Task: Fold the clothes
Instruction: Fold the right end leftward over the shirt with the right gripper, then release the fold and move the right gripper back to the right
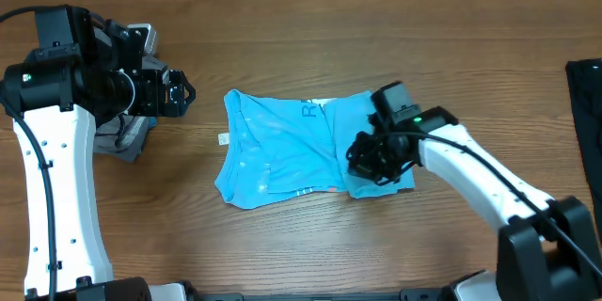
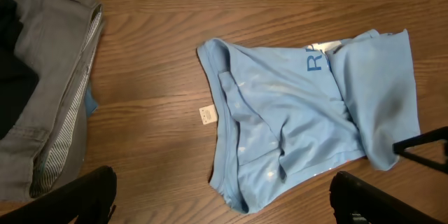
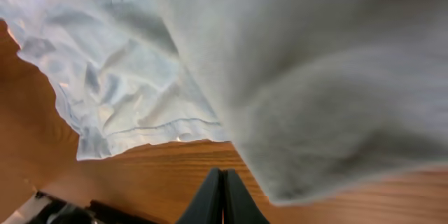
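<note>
**A:** Where does the shirt sit?

**B:** Your sky-blue T-shirt (image 1: 282, 146) lies rumpled in the middle of the table (image 1: 310, 19), with its right part folded over onto the rest. There's blue lettering (image 2: 315, 61) near its far edge. The small white tag (image 1: 224, 137) rests on the wood just beside the edge nearest your left arm.

**A:** And my grippers?

**B:** Your left gripper (image 1: 183, 92) hangs well apart from the shirt, jaws spread wide with nothing between them. In its wrist view, the two fingers (image 2: 87, 196) stand at the bottom corners. Your right gripper (image 1: 369, 158) is over the shirt's near right corner, jaws clenched. In its wrist view the tips meet tightly while pale cloth drapes above them. You can't tell from there whether any fabric is pinched.

**A:** The other clothes?

**B:** A grey garment (image 2: 49, 98) is heaped by your left arm, and a black one (image 1: 585, 94) shows at the table's right edge.
</note>
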